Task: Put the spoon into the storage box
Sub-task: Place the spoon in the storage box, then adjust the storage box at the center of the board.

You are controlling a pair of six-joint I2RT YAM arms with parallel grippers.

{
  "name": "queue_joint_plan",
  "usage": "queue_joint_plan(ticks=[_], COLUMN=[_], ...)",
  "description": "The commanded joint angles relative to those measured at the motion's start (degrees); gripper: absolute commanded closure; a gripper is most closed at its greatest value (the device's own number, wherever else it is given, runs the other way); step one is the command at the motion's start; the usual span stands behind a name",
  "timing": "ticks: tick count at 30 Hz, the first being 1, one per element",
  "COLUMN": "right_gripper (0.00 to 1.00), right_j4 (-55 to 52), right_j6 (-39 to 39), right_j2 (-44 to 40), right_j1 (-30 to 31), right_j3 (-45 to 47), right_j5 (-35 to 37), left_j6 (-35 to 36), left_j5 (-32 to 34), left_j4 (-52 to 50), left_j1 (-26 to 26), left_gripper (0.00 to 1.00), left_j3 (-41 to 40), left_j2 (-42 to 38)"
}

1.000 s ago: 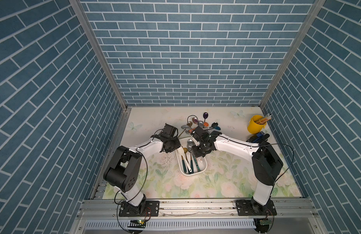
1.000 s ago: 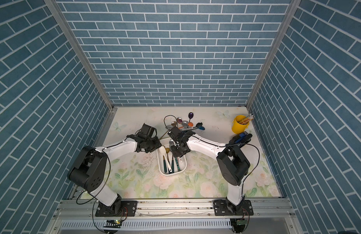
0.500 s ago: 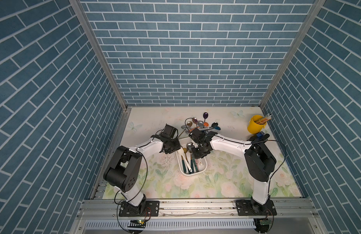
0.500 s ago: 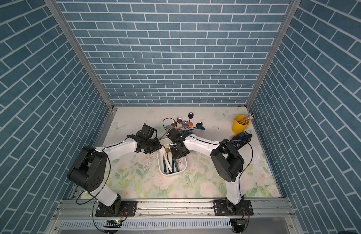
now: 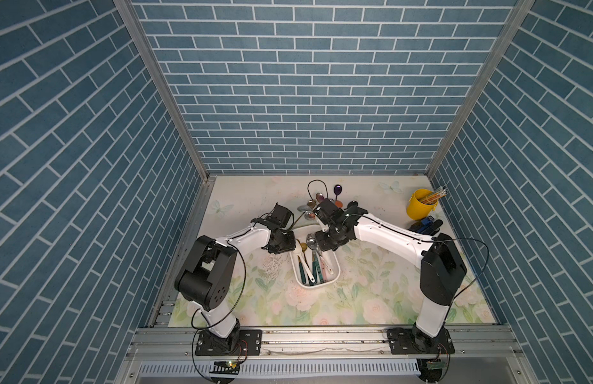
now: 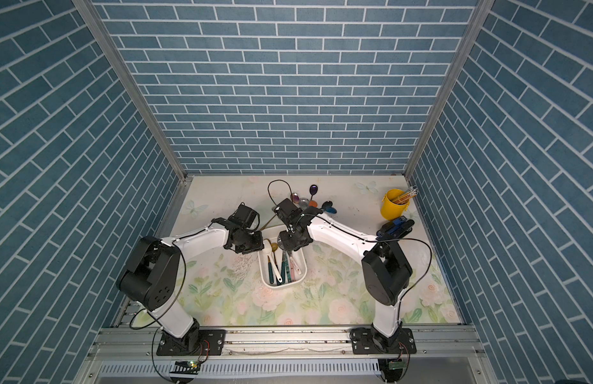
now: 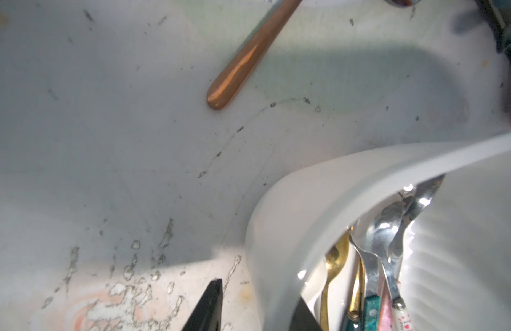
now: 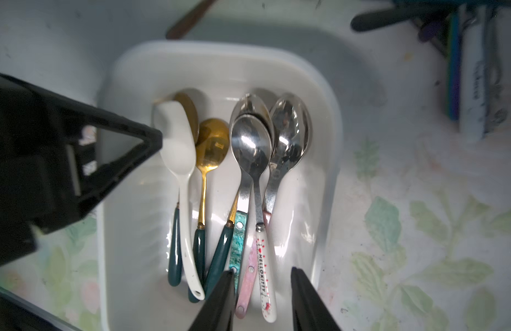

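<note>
**Near to far.** The storage box (image 5: 336, 266) stands on the floral bench (image 5: 371, 299). The handles of its contents point toward the near edge. In it lies the spoon (image 8: 261, 258), its white handle printed "HELLOKITTY", among other spoons (image 8: 211, 143).

The right gripper (image 8: 261, 275) hovers over that handle, jaws apart and empty. The left gripper (image 7: 258, 291) straddles the box's wall, one finger inside and one outside. It does not pinch the wall.

Beyond the box, a copper handle (image 7: 243, 63) and loose spoons (image 5: 336, 190) lie on the bench. Farthest is a yellow cup (image 5: 420, 209) of pencils.

Against the earlier top views, the box is unchanged, and the left arm and the right arm's elbow have shifted slightly.
</note>
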State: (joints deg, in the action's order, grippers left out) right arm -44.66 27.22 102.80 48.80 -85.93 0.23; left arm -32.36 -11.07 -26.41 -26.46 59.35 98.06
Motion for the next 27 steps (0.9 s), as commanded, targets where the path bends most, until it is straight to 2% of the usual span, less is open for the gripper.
queue_joint_plan(ticks=[1, 6, 12, 17, 22, 27], right_gripper=[0.63, 0.62, 0.61, 0.6, 0.6, 0.61], right_j4=[0.44, 3.55, 3.52, 3.73, 1.55, 0.23], right_j6=[-0.06, -3.12, -16.24, -23.23, -25.26, -28.77], right_j2=[-2.73, -1.11, 6.79, 13.54, 21.11, 24.95], right_j1=[-4.93, -10.78, -15.66, -17.86, -19.14, -19.37], right_j3=[-0.87, -2.21, -9.71, -16.67, -25.29, -26.32], right_j5=[0.7, 0.11, 1.35, 1.18, 0.54, 2.75], left_j6=[5.85, 9.59, 11.59, 13.03, 15.57, 16.95], left_j5=[2.41, 3.48, 4.22, 2.55, 1.29, 0.8], left_j4=[-4.23, -5.76, -6.72, -6.66, -8.09, -9.52], left_j1=[-1.3, -4.2, -6.86, -8.23, -10.08, -10.59], left_gripper=[0.65, 0.67, 0.68, 0.69, 0.69, 0.68], left_j3=[2.08, 4.15, 5.77, 6.18, 7.59, 8.05], left_j2=[1.54, 2.98, 4.31, 4.06, 5.06, 5.19])
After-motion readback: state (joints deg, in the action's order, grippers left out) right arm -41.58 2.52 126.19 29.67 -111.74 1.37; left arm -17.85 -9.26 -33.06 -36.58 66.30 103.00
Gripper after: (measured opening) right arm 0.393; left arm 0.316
